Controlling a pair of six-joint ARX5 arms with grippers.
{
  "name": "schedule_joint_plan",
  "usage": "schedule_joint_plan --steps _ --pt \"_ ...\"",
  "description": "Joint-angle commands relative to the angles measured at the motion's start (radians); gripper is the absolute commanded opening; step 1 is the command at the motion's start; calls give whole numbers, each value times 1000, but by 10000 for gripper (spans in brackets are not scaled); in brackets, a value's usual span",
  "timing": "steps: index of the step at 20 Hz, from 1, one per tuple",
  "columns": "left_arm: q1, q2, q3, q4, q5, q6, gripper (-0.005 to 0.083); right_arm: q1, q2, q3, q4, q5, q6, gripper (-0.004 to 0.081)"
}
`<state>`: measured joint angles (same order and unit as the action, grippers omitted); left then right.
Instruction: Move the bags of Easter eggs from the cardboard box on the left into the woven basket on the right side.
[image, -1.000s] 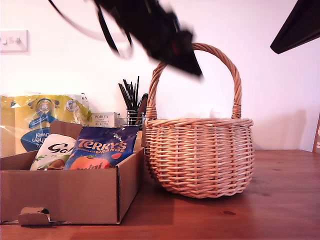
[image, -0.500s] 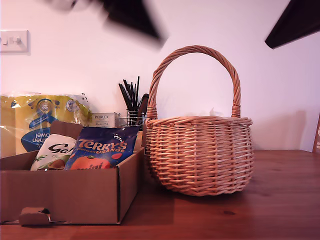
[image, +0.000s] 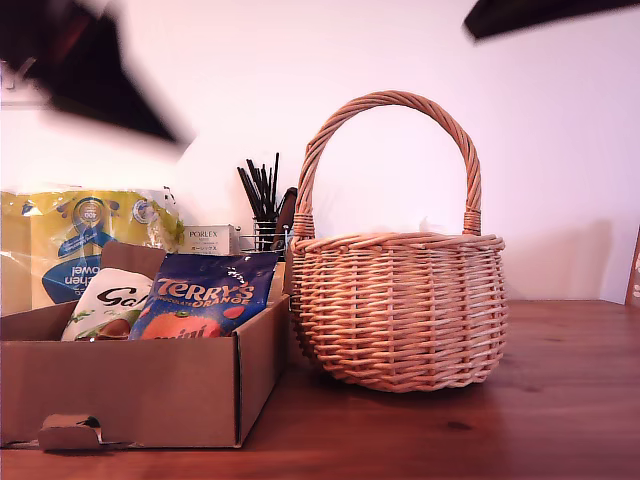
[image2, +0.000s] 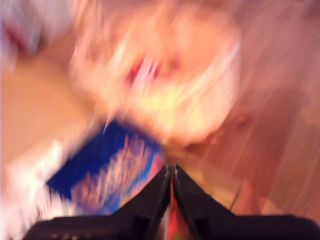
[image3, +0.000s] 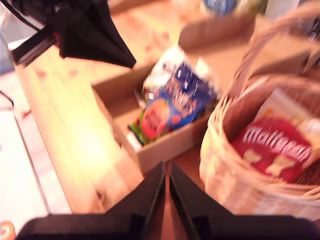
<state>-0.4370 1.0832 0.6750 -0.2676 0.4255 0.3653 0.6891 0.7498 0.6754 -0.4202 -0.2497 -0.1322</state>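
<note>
Two pouches are plainly left in the low brown cardboard box (image: 140, 385) at the exterior view's left: a dark blue Terry's Orange bag (image: 205, 296) propped against the box's side wall, and a cream Galaxy bag (image: 105, 302) just beside it toward the exterior view's left. Beside the box and well taller stands the round tan wicker basket (image: 400, 310) with its arched handle; my second wrist view shows a red Maltesers bag (image3: 280, 147) already lying inside it, with a pale pouch partly under it that is too blurred to name. So I judge the job roughly half done, with the blue and cream bags to go.

My first gripper (image2: 171, 172) has its jaws pressed together with nothing clearly between them, hanging above the blue bag, though that view is badly smeared. My second gripper (image3: 166, 172) is likewise closed and empty, high over the gap between box and basket.

Farther back sit a big yellow pack (image: 85, 240), a small white carton (image: 208, 239) and a wire pot of black sticks (image: 263, 205).
</note>
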Motion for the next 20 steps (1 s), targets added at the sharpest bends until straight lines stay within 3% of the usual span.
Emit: schedule_joint_plan --steps 1,2,3,4,6,7,9,14,20 --pt "13 41 -18 -2 3 0 -21 5 7 0 4 -3 0 -12" --pt "34 66 -18 10 5 0 -16 5 13 0 4 -3 0 -12" --pt "63 95 -18 41 25 -13 44 5 19 0 5 -3 -4 -12" --pt "96 125 -18 76 42 -64 191 5 23 0 4 -3 -16 -12" --pt "159 184 -18 132 59 -125 569 5 31 0 4 -3 -26 -12" --pt "180 208 -18 147 93 -125 629 5 33 0 4 -3 -26 -12" --pt "202 268 -18 195 149 -103 602 5 33 0 5 -3 -26 -12" --pt "216 396 -18 363 150 -2 603 5 33 0 3 -3 -27 -12" --pt "242 495 -18 414 222 0 602 5 33 0 3 -3 -31 -12"
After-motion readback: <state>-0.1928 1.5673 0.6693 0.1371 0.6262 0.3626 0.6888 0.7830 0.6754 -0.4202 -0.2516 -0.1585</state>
